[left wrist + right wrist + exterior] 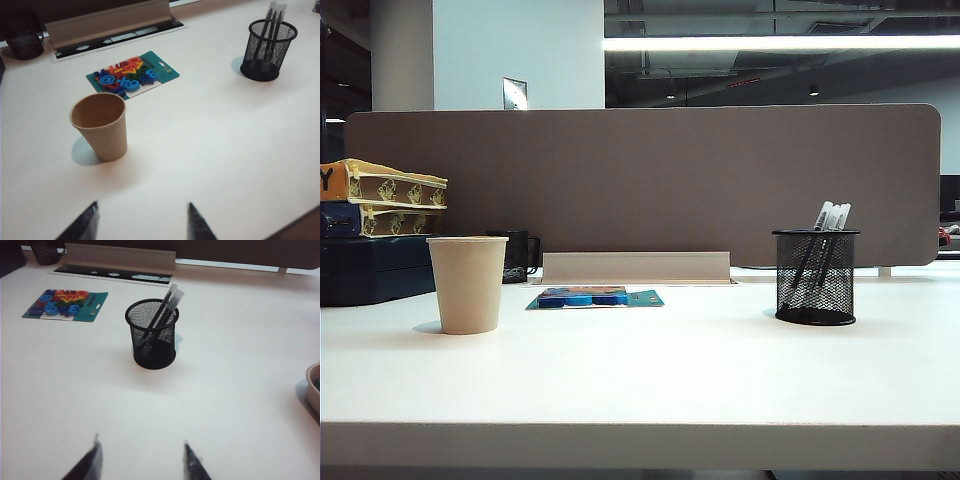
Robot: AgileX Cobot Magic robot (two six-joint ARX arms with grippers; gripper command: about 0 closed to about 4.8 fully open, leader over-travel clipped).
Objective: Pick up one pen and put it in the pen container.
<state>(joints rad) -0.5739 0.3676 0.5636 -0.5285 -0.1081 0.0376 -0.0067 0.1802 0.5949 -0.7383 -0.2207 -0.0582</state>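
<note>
The pen container [815,277] is a black wire-mesh cup standing on the right of the white table. Pens [832,215] with clear caps lean inside it, their tops sticking out over the rim. Neither gripper appears in the exterior view. In the left wrist view my left gripper [142,206] is open with nothing in it, above bare table, with the pen container [268,50] far off. In the right wrist view my right gripper [141,441] is open too, nothing between its fingers, and it hangs short of the pen container [155,335] and its pens [165,307].
A beige paper cup [467,285] stands on the left, close in front of the left gripper [100,125]. A pack of coloured letters [595,297] lies by the cable tray [635,266]. A black mug [520,255] and stacked boxes [380,200] sit back left. A partition [640,180] closes the rear.
</note>
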